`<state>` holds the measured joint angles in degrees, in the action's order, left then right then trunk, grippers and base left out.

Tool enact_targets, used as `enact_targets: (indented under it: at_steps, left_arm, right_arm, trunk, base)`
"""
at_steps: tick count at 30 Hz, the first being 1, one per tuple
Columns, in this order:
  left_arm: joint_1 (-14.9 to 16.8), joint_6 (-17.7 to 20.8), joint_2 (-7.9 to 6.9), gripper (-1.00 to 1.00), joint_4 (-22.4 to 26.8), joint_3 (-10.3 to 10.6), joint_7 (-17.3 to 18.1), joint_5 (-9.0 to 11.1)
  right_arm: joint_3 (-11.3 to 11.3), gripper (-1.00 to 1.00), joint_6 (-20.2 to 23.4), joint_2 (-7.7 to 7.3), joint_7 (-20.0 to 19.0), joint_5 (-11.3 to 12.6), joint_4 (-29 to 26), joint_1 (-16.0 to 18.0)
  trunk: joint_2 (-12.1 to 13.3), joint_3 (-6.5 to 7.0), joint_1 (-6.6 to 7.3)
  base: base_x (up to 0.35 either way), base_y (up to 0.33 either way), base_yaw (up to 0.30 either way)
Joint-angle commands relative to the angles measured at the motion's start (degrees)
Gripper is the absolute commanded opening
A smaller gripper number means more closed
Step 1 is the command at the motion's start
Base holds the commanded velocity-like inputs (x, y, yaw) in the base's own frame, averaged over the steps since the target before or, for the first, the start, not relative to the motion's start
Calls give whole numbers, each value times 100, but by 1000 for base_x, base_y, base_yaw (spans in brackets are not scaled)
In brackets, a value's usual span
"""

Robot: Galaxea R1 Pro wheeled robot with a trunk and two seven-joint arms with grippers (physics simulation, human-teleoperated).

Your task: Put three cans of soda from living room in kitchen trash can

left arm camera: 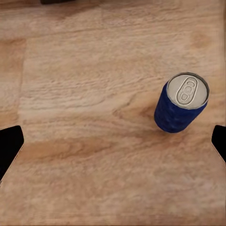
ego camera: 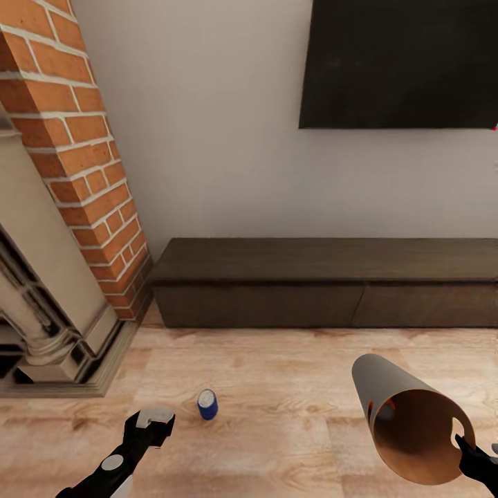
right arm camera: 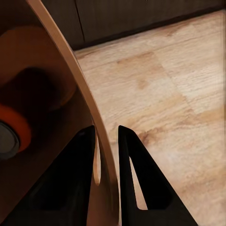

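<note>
A dark blue can of soda (ego camera: 207, 404) stands upright on the wood floor; in the left wrist view this can (left arm camera: 181, 106) shows its silver top. My left gripper (ego camera: 149, 423) hangs open just beside it, fingers spread wide, the can lying off-centre toward one fingertip (left arm camera: 219, 139). My right gripper (ego camera: 473, 458) is shut on the rim of the tash can (ego camera: 413, 423), which it holds tilted off the floor with its brown inside facing me. In the right wrist view the rim (right arm camera: 96, 136) sits between the fingers, and an orange can of soda (right arm camera: 13, 133) lies inside.
A long dark low cabinet (ego camera: 325, 283) runs along the white wall, under a black screen (ego camera: 401, 62). A brick chimney (ego camera: 76, 138) and a stone fireplace surround (ego camera: 48, 311) stand at the left. Wood floor (ego camera: 290, 387) lies between the two arms.
</note>
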<state>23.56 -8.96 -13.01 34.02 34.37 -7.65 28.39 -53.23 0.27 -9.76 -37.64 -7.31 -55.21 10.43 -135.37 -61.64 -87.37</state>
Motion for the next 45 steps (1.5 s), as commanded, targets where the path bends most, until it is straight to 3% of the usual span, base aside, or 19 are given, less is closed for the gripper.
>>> enact_targets:
  at_steps: [1, 34, 36, 38, 39, 40, 42, 45]
  left_arm:
    - [0, 0, 0, 100, 0, -2, 0, 0]
    - [0, 42, 6, 100, 19, -3, 22, -4]
    - [9, 280, 21, 100, 98, 2, 37, 13]
    - [71, 1283, 128, 100, 463, -10, 61, 42]
    - [109, 1585, 150, 100, 567, -15, 81, 48]
    - [260, 2161, 188, 100, 720, -27, 162, 61]
    - [670, 2835, 225, 100, 823, -60, 365, 79]
    - [1272, 3389, 251, 100, 572, -158, 658, 155]
  right_arm:
    - [-3, -100, 8, 0, -28, 60, -8, 3]
    - [19, -100, 7, 18, -32, 47, -8, 3]
    - [27, -100, 3, 39, -35, 33, -8, 3]
    - [37, -100, 1, 74, -39, 15, -2, 3]
    - [39, -100, 0, 81, -40, 12, 1, 3]
    - [43, -100, 0, 90, -44, 5, 4, 3]
    - [54, -100, -1, 98, -47, -1, 4, 3]
    - [71, -100, -1, 106, -49, -5, 1, 3]
  trunk:
    - [0, 1, 0]
    - [0, -177, 0]
    - [0, -184, 0]
    - [0, -187, 0]
    - [0, -188, 0]
    - [0, -189, 0]
    - [0, -190, 0]
    - [0, -190, 0]
  base:
    - [190, 141, -135]
    - [31, 22, -117]
    - [47, 0, -71]
    - [110, 0, -33]
    - [138, 0, -21]
    - [172, 0, -13]
    - [201, 0, -9]
    - [248, 0, -4]
